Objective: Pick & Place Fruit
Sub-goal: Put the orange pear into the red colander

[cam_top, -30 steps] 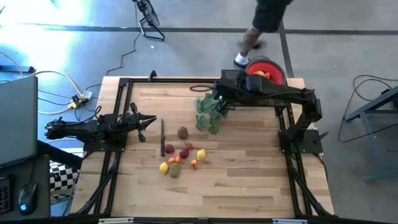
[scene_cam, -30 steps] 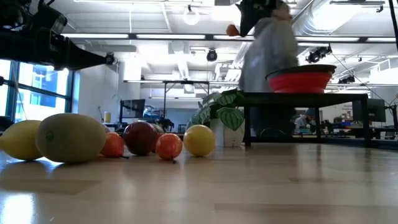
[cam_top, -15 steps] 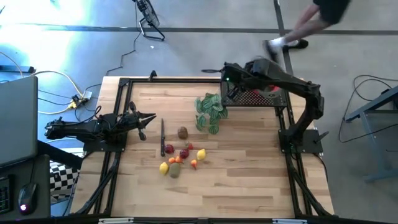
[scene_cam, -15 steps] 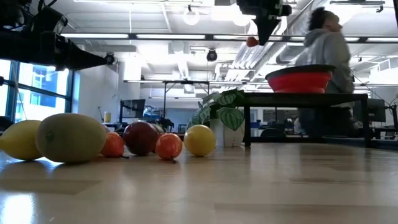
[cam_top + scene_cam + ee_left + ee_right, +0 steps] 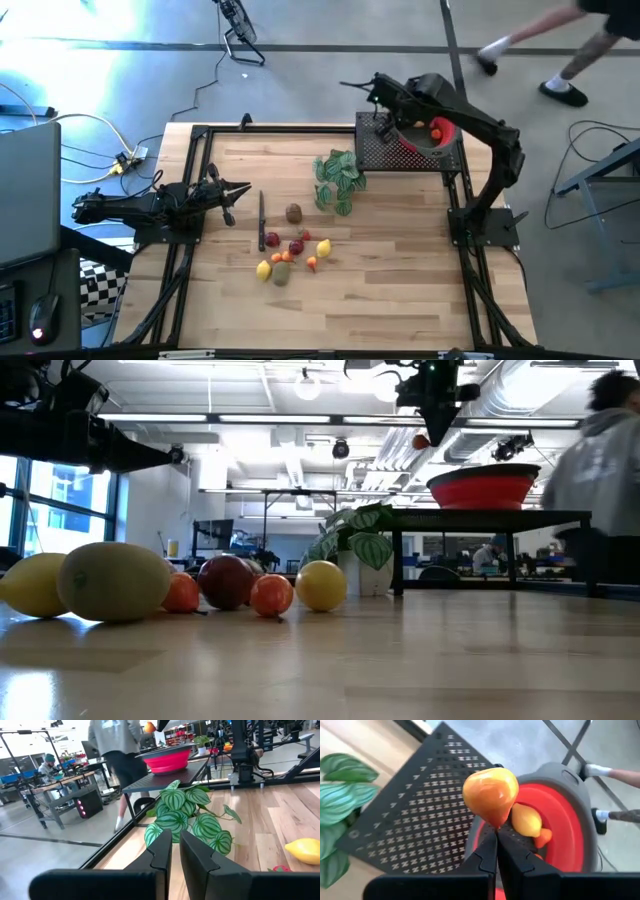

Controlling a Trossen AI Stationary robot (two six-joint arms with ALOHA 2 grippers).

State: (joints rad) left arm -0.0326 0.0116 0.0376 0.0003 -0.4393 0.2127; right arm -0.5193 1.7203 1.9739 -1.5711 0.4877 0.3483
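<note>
My right gripper [image 5: 496, 840] is shut on an orange-red toy fruit [image 5: 490, 794], high above the near-left rim of the red bowl [image 5: 570, 820]. The low view shows the fruit [image 5: 422, 441] hanging under the gripper [image 5: 430, 420], above the bowl [image 5: 483, 488]. A yellow lemon [image 5: 526, 820] and an orange piece [image 5: 543, 838] lie in the bowl. Several fruits [image 5: 290, 255] lie in a cluster on the table, with a brown one [image 5: 293, 212] apart. My left gripper [image 5: 228, 192] rests shut and empty at the table's left. My right gripper pinches the fruit's narrow pointed end [image 5: 496, 823] between its two fingertips [image 5: 486, 851]. The fingers come from above, pointing down. The fruit hangs below them, lifted clear of the bowl and the stand.
The bowl stands on a black perforated stand [image 5: 395, 152] at the table's far right corner. A green leafy plant sprig [image 5: 338, 180] stands beside it. A thin black object [image 5: 262, 222] lies left of the fruit. A person [image 5: 570, 70] walks beyond the table's far edge.
My right gripper has carried the fruit from above the plant sprig toward the table's far right, over the stand to the bowl's rim, staying shut on it. The person behind the table has walked off to the right.
</note>
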